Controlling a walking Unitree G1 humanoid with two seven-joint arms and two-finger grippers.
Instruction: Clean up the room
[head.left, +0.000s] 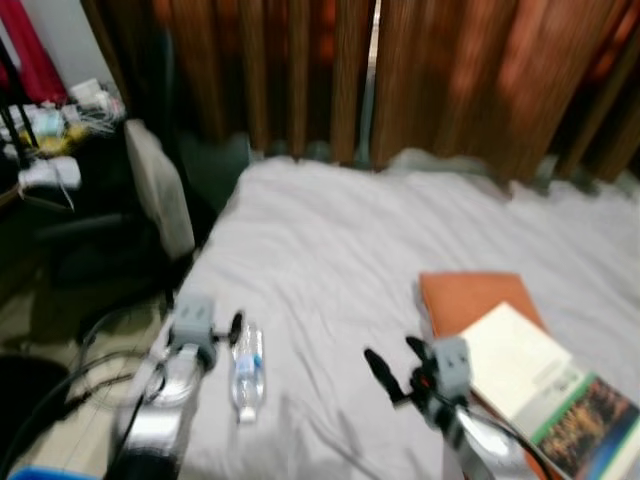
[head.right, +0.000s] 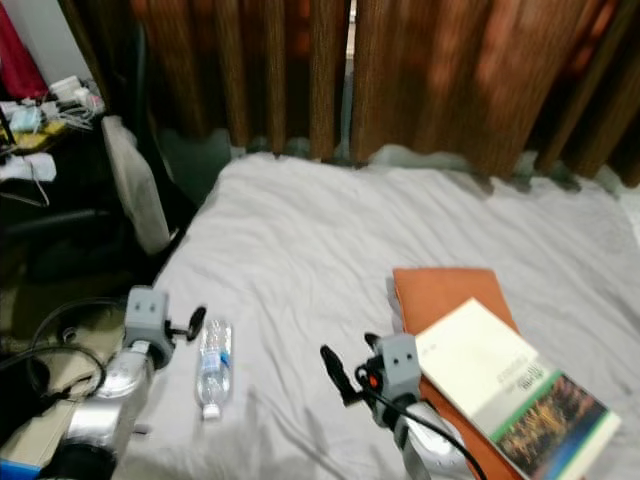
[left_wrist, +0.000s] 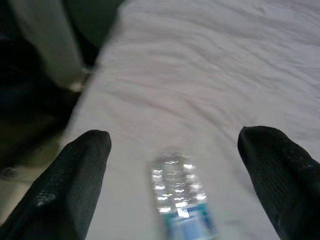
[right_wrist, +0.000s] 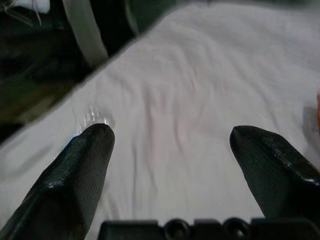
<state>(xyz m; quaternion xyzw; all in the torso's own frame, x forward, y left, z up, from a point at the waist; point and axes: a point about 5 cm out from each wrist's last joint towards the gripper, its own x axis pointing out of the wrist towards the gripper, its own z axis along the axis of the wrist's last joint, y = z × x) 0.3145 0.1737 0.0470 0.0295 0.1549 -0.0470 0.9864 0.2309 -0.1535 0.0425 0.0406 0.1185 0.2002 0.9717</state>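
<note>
In the left eye view, a bed (head.left: 330, 250) with a white sheet stretches toward brown curtains (head.left: 400, 80). A clear bottle (head.left: 246, 370) lies flat on the sheet near the bed's left edge, cap toward the camera. The left gripper (head.left: 232, 328) hovers just beside the bottle's far end; how its jaws stand cannot be told here. The right gripper (head.left: 392, 368) is held above the sheet near the middle of the bed, jaws spread. To its right, a book (head.left: 545, 385) lies partly over an orange folder (head.left: 475, 300). Off the bed on the left stand a chair (head.left: 158, 190) and a cluttered table (head.left: 50, 130).

The right eye view gives the same layout: the bottle (head.right: 212, 366) lies between the two arms, close to the left one and well apart from the book (head.right: 510, 385).

In the left wrist view, the black fingers (left_wrist: 65, 190) are spread wide, and the bottle (left_wrist: 182, 200), blurred, lies between them on the sheet, touching neither.

In the right wrist view, the fingers (right_wrist: 75, 175) are spread over bare sheet; a glint of the bottle (right_wrist: 92, 117) shows just beyond one fingertip.
</note>
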